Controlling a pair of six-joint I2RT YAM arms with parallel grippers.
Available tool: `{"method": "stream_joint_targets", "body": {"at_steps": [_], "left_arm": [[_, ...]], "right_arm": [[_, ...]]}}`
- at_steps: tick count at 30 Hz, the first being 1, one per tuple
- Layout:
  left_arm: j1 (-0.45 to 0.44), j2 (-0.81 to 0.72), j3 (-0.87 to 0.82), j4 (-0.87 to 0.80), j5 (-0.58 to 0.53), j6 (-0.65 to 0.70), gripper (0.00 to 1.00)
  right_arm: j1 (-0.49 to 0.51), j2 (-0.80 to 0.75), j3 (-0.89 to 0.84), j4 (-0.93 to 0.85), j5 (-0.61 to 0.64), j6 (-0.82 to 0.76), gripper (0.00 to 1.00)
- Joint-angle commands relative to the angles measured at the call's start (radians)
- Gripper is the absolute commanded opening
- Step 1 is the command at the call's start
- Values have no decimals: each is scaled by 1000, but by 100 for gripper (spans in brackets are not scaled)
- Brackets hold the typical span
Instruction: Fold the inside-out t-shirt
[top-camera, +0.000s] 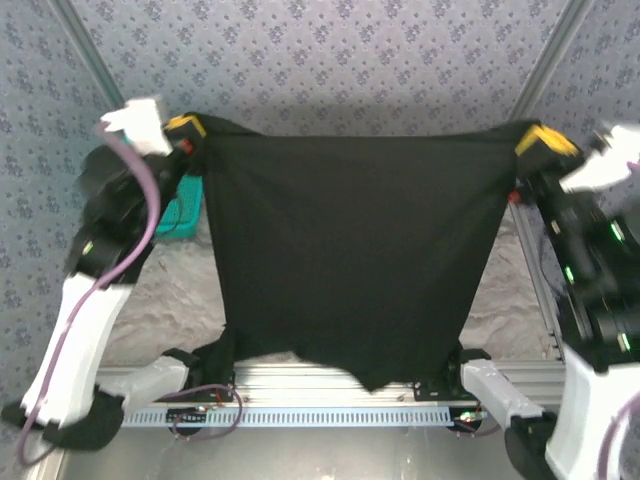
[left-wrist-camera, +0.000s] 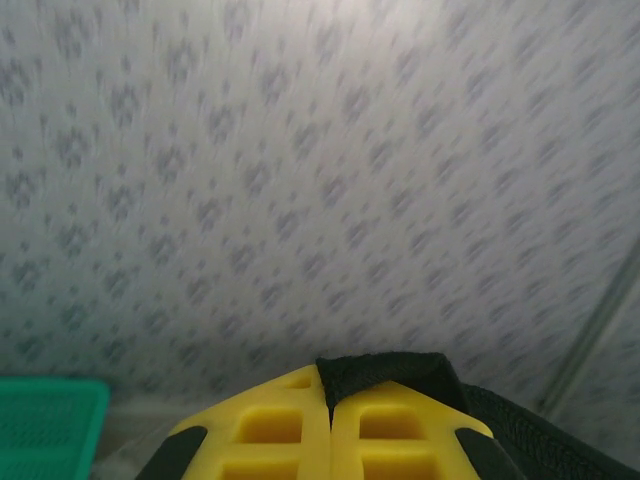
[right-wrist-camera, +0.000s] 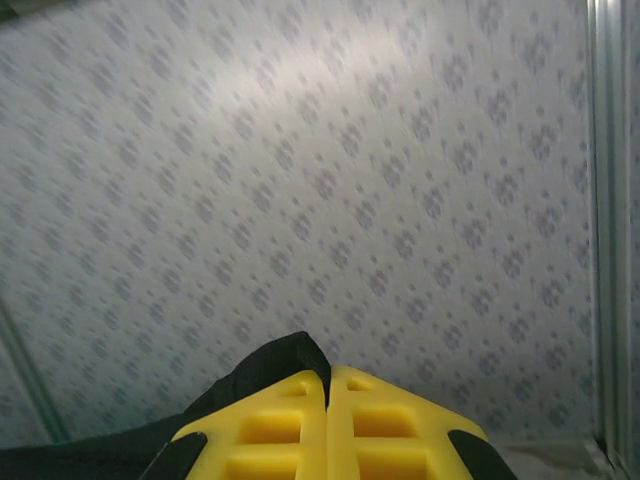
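— Fingers first: how do your left fingers (left-wrist-camera: 270, 425) stand?

— Pressed together on the t-shirt (top-camera: 350, 250). In your left wrist view the two yellow halves meet, and a fold of black hem is pinched at their tips, with the cloth running off toward 4 o'clock.

— And your right fingers (right-wrist-camera: 390, 425)?

— Likewise closed on the t-shirt, at the opposite corner. In your right wrist view a lump of black cloth sits at the tips and trails away toward 8 o'clock.

— Where is the t-shirt in the overhead view?

— It is held up and spread between your two arms as one wide black sheet. Its top edge runs nearly straight from the corner at 10 o'clock to the corner at 2 o'clock. The sides taper inward going down. The lower edge is uneven and drops to a point near 6 o'clock, in front of the metal rail (top-camera: 330, 380) by your arm bases. The face toward the camera is plain black. I cannot tell whether the bottom touches the desk (top-camera: 165, 300).

— What else is near you?

— A teal basket (top-camera: 178, 215) sits at 9 o'clock, just beside the t-shirt's left edge and partly hidden by your left arm. A grey patterned wall (top-camera: 330, 60) stands behind at 12 o'clock.
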Motion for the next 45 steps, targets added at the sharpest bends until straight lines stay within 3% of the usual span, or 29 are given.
{"method": "stream_joint_targets", "body": {"at_steps": [1,7,13,16,18,21,23,26,28,31,33,35,40,42,45], "left_arm": [[69,120,113,27,-39,47,0],[174,390,533,-28,59,55,0],[204,620,1099,-260,190,31,0],[204,680,1282,-372,247,15,0],[204,665,1273,-418,293,6,0],[194,573,1075,-476,362,-11,0],[175,426,729,-393,402,-13,0],[153,180,141,-140,426,-83,0],[145,69,-135,-62,452,-147,0],[92,-53,-438,-95,504,-175,0],[34,-124,-616,-121,470,-214,0],[-27,-181,-808,-79,486,-297,0],[-158,-164,-1003,-84,455,-394,7],[-169,-123,-1000,-94,483,-380,13],[-170,-75,-912,-137,512,-313,33]], "right_arm": [[-14,168,46,152,57,-40,0],[-37,482,413,201,7,1,0],[-36,734,953,54,-69,51,0],[-33,724,970,38,-105,62,0],[-29,657,867,36,-127,52,0],[-15,496,568,36,-148,36,0],[-6,361,320,2,-115,35,0],[-1,166,-58,-18,-69,82,0],[0,50,-274,-67,-40,119,0],[-3,-118,-517,-215,63,149,0],[-10,-212,-672,-278,104,193,0],[-13,-286,-816,-327,77,273,0],[-17,-357,-1048,-336,93,385,8],[-16,-353,-1051,-295,165,368,23],[-17,-327,-1019,-238,217,335,49]]}}
